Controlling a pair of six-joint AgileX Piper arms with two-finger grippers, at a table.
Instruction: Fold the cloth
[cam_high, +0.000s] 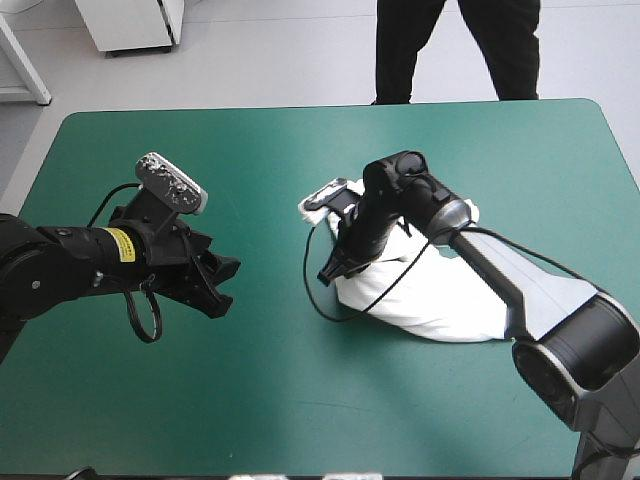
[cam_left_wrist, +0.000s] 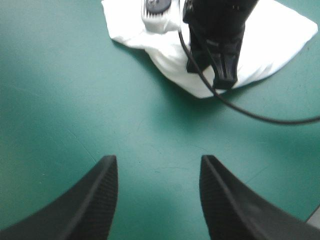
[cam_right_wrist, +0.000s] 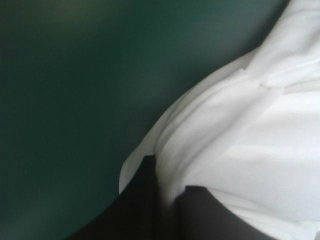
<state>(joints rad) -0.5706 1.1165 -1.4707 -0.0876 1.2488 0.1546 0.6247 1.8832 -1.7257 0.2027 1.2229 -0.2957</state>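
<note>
Nearest the robot, the worktop (cam_high: 300, 400) shows a broad band of bare teal-green cover along its near edge. Farther in, at about nine o'clock from the worktop's middle, the left claw (cam_high: 222, 290) hangs above the cover with nothing in it. In its own wrist view its two black fingers (cam_left_wrist: 95, 200) stand wide apart, with only bare cover between and under them. Ahead of it, toward three o'clock, lies the T-shirt (cam_high: 440, 300), a white folded bundle resting on the cover on the right half of the worktop. The bundle's long side runs from about five o'clock up to eleven o'clock, and its surface shows soft creases. The right arm comes in from five o'clock, arches over the bundle and turns down at the bundle's nine o'clock edge. There the right claw (cam_high: 333, 272) points down onto the cloth. Seen from the right wrist, its black fingers (cam_right_wrist: 210, 215) are all but closed, with a white fold of the T-shirt pinched between them. Bare teal-green cover lies just beside that fold. The two claws are well apart, with an open strip of cover between them. Beyond the right claw, at eleven o'clock of the bundle, a corner of the T-shirt lies flat, and from there the cover is bare to the far edge.
</note>
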